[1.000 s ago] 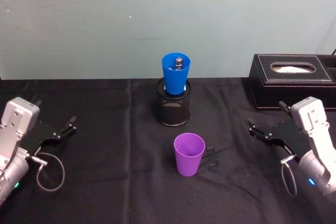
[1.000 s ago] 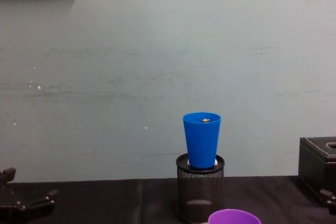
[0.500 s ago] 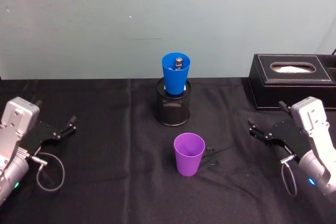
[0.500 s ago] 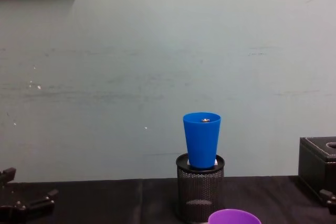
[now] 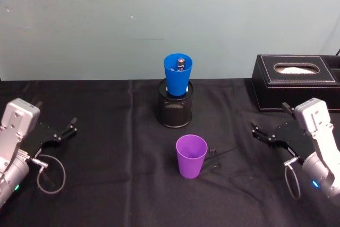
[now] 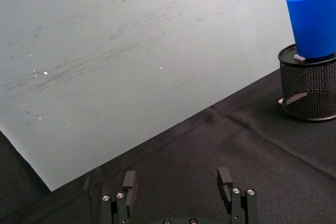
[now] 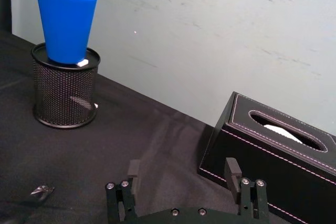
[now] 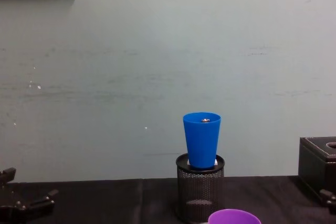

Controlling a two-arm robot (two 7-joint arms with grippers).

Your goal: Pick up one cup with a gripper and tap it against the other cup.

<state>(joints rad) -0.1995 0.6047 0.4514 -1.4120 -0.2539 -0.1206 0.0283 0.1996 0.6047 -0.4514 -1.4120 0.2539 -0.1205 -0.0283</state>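
Your worktop [image 5: 106, 184]: black cloth, green wall [image 5: 106, 25] behind. Purple cup [image 5: 191, 155] mid-worktop, blue cup [image 5: 177, 75] on top of the mesh holder [image 5: 175, 111] toward the back edge. Left gripper [image 6: 177, 174], right gripper [image 7: 182, 165]: both spread wide.

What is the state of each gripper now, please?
Left gripper: open, holding nothing.
Right gripper: open, holding nothing.

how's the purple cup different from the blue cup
The purple cup stands on the black cloth; the blue cup sits raised on top of the mesh pen holder. The purple cup is nearer the robot, the blue cup farther back. The blue cup has a small dark object inside; the purple cup looks empty. Both are upright, smooth, tapered tumblers without handles.
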